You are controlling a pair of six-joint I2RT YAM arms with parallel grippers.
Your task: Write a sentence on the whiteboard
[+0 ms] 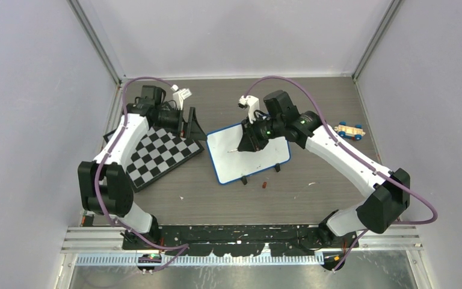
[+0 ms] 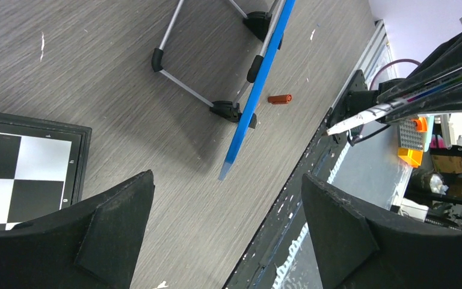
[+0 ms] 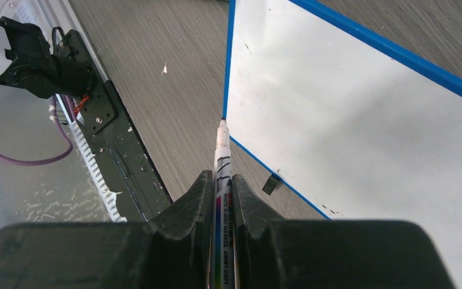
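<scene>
Left jaws hang spread by the black-and-white checkered chessboard (image 1: pixel 162 153), bracing nothing. The small blue-framed white whiteboard (image 1: pixel 240 165), blank, stands propped on the grey wood-grain worktop (image 1: pixel 313 198). Right jaws pinch a white marker (image 3: pixel 222 150), tip near its left edge; pressing could skid or tip the unbraced board.

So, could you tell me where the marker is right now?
In the top view, the marker sits mid-table, clamped in the right tool, its tip over the left half of the whiteboard.
</scene>
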